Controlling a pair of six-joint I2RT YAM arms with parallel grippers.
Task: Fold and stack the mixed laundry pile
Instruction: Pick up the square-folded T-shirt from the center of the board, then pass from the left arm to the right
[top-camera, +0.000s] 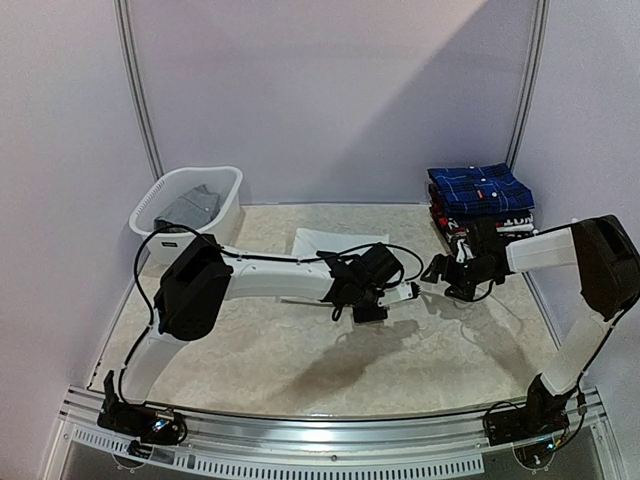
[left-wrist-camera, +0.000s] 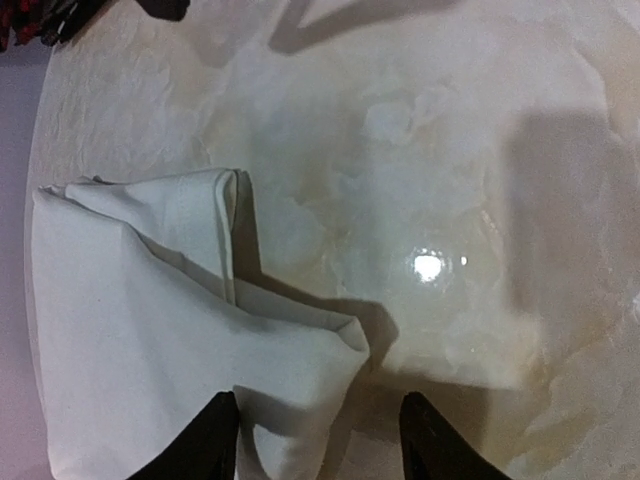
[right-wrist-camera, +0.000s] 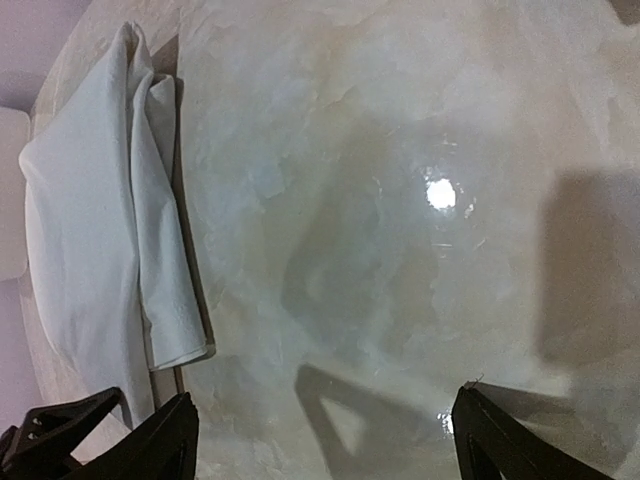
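Note:
A folded white shirt (top-camera: 330, 242) lies on the table behind my left arm. In the left wrist view the white shirt (left-wrist-camera: 130, 330) fills the left side. Its near folded corner reaches in between the spread fingers of my left gripper (left-wrist-camera: 320, 445), close to the left finger, and the jaws are not closed on it. My left gripper (top-camera: 398, 293) hovers at mid-table. My right gripper (top-camera: 438, 270) faces it, wide open and empty (right-wrist-camera: 335, 445). The white shirt (right-wrist-camera: 100, 220) lies off to its left. A dark blue plaid shirt (top-camera: 480, 187) tops a folded stack at back right.
A white slotted basket (top-camera: 226, 190) stands at back left with a grey garment (top-camera: 190, 207) inside. The folded stack sits against the right wall. Pale walls close in the table on three sides. A metal rail (top-camera: 330, 430) runs along the near edge.

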